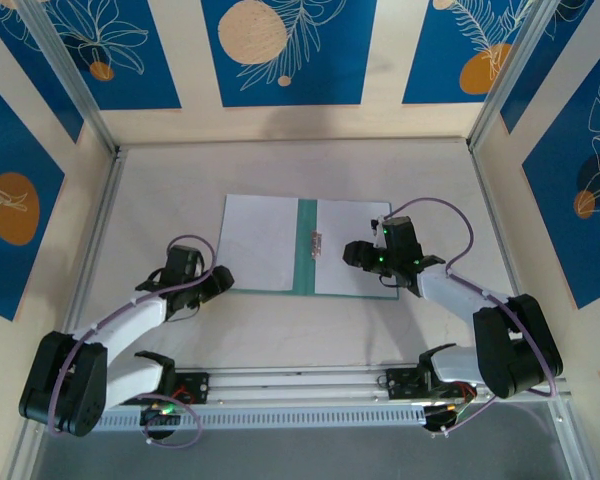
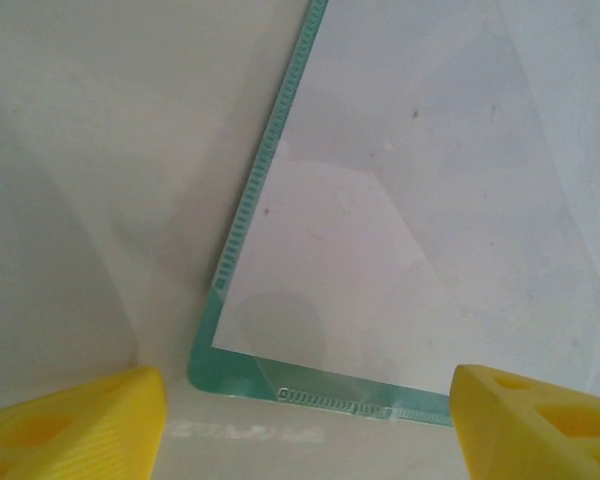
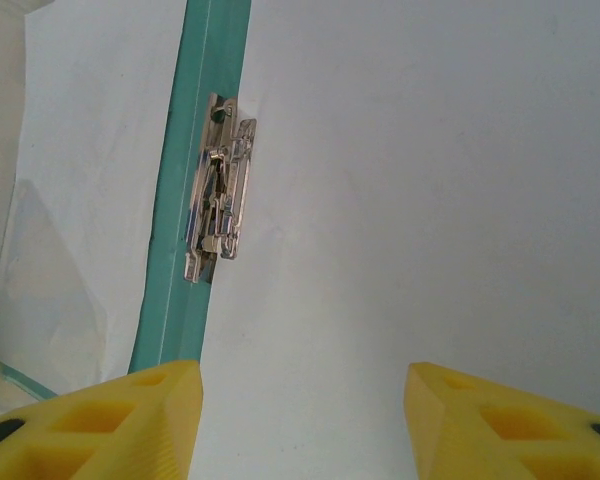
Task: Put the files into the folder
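Observation:
The teal-green folder (image 1: pixel 306 262) lies open and flat in the middle of the table, its metal clip (image 1: pixel 316 243) on the spine. A white file (image 1: pixel 262 240) covers the left leaf and another white file (image 1: pixel 352 240) covers the right leaf. My left gripper (image 1: pixel 222 281) sits at the folder's near left corner (image 2: pixel 212 362), jaws open and nothing between the yellow fingers (image 2: pixel 80 430). The left file (image 2: pixel 400 200) lies just inside the teal border. My right gripper (image 1: pixel 358 256) hovers open over the right file (image 3: pixel 430 200), just right of the clip (image 3: pixel 220 190) and the spine (image 3: pixel 195 150).
A pale table top (image 1: pixel 280 330) stretches between the folder and the arm bases. Metal frame posts (image 1: pixel 100 200) and blue-patterned walls (image 1: pixel 280 50) close in the left, right and far sides. A rail (image 1: pixel 300 385) runs along the near edge.

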